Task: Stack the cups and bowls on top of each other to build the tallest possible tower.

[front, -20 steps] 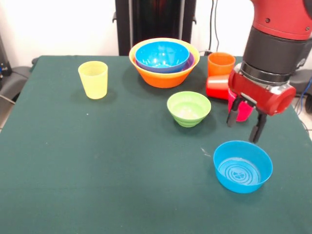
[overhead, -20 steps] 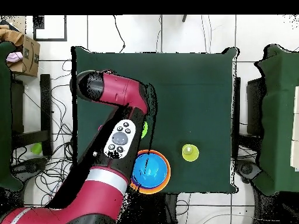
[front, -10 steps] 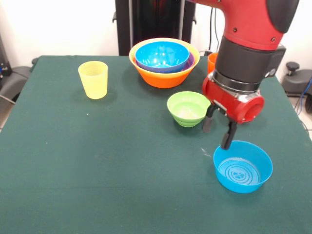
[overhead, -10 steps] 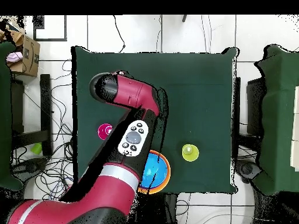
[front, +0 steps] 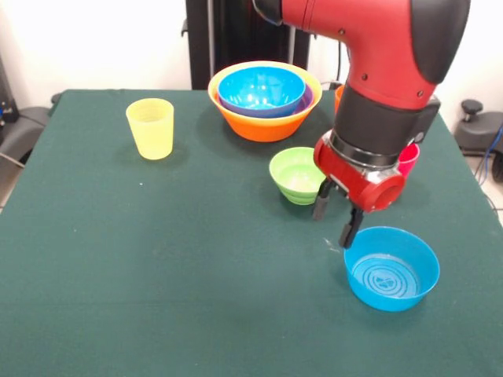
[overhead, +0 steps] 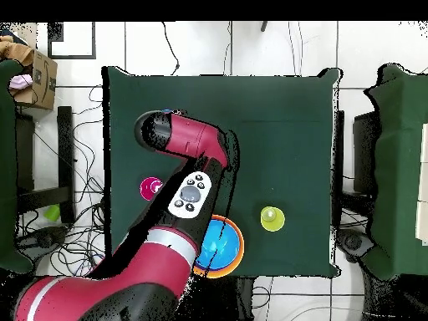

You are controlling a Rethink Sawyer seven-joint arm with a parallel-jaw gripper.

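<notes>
Two fingers [front: 322, 206] hang spread and empty between the green bowl [front: 303, 175] and the lone blue bowl [front: 391, 269], probably lining up a grab.

pincer [front: 336, 217] open, betw green bowl [front: 302, 174], blue bowl [front: 391, 268]

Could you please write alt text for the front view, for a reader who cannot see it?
The red arm's open, empty hand hangs between a green bowl and a lone blue bowl. Behind stand nested bowls and a yellow cup.
</notes>
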